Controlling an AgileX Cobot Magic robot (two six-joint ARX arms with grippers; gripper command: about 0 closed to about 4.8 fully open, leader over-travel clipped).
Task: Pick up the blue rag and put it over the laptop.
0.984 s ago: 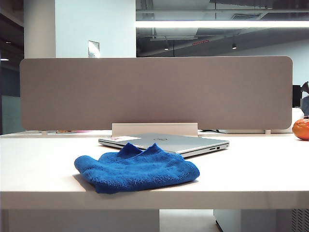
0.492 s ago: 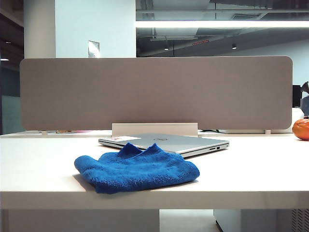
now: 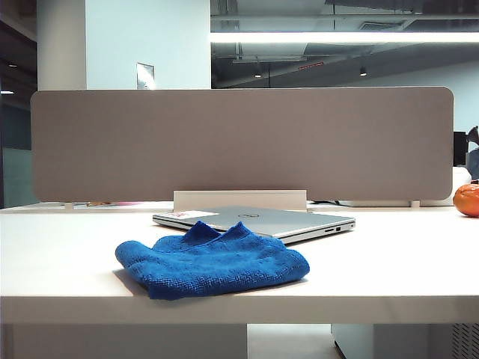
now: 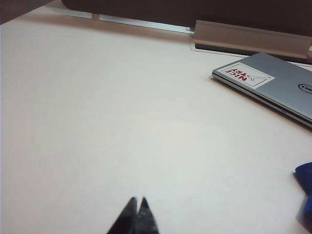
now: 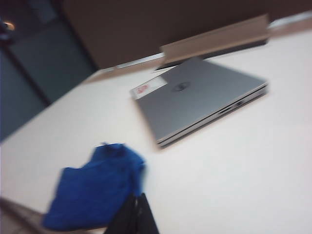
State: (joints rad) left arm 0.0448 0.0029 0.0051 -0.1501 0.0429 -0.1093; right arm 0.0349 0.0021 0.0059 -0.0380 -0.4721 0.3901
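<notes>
Royal-blue nubby microfibre rag [image 3: 212, 261] lies bunched on the white desk [image 3: 67, 262] near its front edge, its back folds rising just in front of the thin silver-grey closed laptop [image 3: 258, 221], which lies flat before the grey divider panel [image 3: 239, 142]. Rag and laptop do not touch. A white-and-red sticker [image 4: 244, 75] sits on one corner of the lid, and ports show on the side edge.

Neither arm appears in the exterior view. In the left wrist view the left pincer [image 4: 136, 210] has its dark tips pressed together, holding nothing, above bare desk; only a sliver of the rag shows at that picture's edge, well apart from the tips. In the blurred right wrist view the right pincer [image 5: 136, 207] is likewise closed and empty, with the rag just beside its tips and the laptop beyond. An orange round thing [image 3: 467, 199] sits at the far right.
</notes>
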